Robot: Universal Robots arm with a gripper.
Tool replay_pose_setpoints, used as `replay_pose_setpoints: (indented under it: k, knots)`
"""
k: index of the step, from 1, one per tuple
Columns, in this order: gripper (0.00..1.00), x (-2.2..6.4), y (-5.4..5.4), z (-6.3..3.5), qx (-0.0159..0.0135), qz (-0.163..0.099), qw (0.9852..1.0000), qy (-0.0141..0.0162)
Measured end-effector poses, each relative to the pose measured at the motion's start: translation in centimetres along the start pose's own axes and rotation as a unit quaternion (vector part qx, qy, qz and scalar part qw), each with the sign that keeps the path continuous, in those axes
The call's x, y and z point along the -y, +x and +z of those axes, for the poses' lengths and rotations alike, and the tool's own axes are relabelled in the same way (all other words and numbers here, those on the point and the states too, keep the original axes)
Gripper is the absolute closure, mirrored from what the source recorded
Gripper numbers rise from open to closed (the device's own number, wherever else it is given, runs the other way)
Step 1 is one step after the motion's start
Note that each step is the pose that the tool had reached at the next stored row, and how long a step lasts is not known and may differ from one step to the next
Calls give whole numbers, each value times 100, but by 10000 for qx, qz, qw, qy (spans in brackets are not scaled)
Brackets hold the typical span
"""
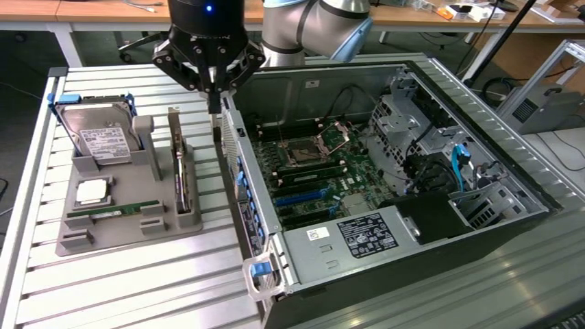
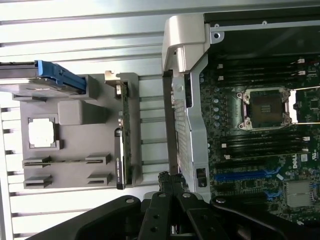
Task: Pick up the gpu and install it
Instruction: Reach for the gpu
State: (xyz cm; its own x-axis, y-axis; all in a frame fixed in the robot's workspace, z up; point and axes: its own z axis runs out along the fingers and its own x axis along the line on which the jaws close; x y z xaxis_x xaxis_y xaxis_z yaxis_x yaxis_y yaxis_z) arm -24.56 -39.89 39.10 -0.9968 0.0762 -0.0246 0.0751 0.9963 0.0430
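The gpu (image 1: 180, 168) is a thin dark card with a silvery edge. It stands edge-on in a slot of the grey holder (image 1: 119, 236) on the slatted table. In the wrist view the gpu (image 2: 121, 150) is a narrow strip beside the holder's wall. My gripper (image 1: 216, 113) hangs above the rim of the open computer case (image 1: 274, 226), just to the exterior view's right of the gpu and apart from it. Its fingers are shut together with nothing between them; the gripper (image 2: 170, 178) tips meet over the case wall (image 2: 187, 125).
The holder also carries a silver hard drive (image 1: 101, 137) in a blue bracket, a square processor chip (image 1: 92, 192) and a green memory stick (image 1: 114, 209). Inside the case lies the motherboard (image 1: 306, 161) with blue slots (image 2: 240, 176). Desks stand behind the table.
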Motion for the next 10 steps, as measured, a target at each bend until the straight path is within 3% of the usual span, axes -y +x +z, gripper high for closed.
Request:
replay_pose_setpoints:
  k: [10]
  knots:
    - [89,2,26,4,0,0,10000,1]
